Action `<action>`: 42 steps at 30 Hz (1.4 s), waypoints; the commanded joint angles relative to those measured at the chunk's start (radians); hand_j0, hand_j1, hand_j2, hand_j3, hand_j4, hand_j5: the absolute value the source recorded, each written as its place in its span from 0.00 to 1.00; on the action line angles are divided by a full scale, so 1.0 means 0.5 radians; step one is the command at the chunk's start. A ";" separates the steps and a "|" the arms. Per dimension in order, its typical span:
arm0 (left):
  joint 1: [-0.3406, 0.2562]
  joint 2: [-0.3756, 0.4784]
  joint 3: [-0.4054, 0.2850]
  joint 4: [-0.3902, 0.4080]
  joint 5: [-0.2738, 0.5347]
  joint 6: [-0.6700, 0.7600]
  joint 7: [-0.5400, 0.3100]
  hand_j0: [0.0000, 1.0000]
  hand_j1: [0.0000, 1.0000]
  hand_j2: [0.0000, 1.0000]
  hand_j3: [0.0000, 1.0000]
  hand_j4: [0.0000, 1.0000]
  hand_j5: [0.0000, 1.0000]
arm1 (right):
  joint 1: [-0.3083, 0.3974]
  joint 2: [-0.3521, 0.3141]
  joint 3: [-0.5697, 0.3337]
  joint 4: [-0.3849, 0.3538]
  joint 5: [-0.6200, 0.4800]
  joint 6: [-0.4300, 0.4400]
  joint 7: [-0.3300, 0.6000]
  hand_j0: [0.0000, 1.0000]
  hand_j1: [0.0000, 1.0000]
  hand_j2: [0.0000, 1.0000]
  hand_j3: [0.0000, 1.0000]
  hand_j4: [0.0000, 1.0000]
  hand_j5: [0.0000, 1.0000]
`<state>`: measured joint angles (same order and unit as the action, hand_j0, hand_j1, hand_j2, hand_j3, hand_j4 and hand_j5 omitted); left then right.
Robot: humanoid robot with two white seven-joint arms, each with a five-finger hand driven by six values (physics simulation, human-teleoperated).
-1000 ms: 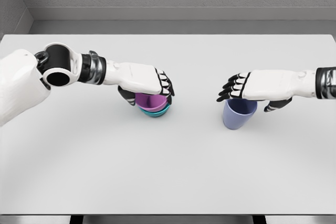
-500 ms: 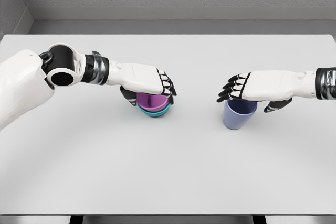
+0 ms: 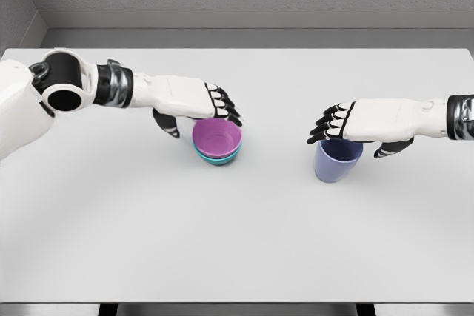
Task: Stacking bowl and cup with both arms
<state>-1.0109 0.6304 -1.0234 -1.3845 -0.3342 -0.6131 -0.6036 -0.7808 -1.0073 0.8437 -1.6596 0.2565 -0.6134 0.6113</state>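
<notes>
Watch the purple cup point(image 3: 338, 161) first: your right hand point(image 3: 361, 125) sits over its rim with fingers spread flat and thumb hanging beside the wall, gripping nothing, so a careless close could tip it on the tabletop point(image 3: 237, 242). Well apart to the left, the pink bowl point(image 3: 217, 138) is nested in the teal bowl point(image 3: 219, 158). Your left hand point(image 3: 189, 100) is drawing back and left off the stack, open, fingertips just above the far rim and holding nothing that I can confirm; a sideways drag there could shove the stack.
</notes>
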 commanded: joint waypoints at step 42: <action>0.193 0.598 0.246 -0.004 0.095 0.004 0.026 1.00 1.00 1.00 1.00 1.00 1.00 | -0.006 0.140 0.068 0.141 0.024 0.005 -0.001 1.00 1.00 1.00 1.00 1.00 1.00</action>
<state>-0.9143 0.9317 -0.9006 -1.3866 -0.2908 -0.6133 -0.5903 -0.7839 -0.9434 0.8781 -1.6006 0.2732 -0.6134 0.6112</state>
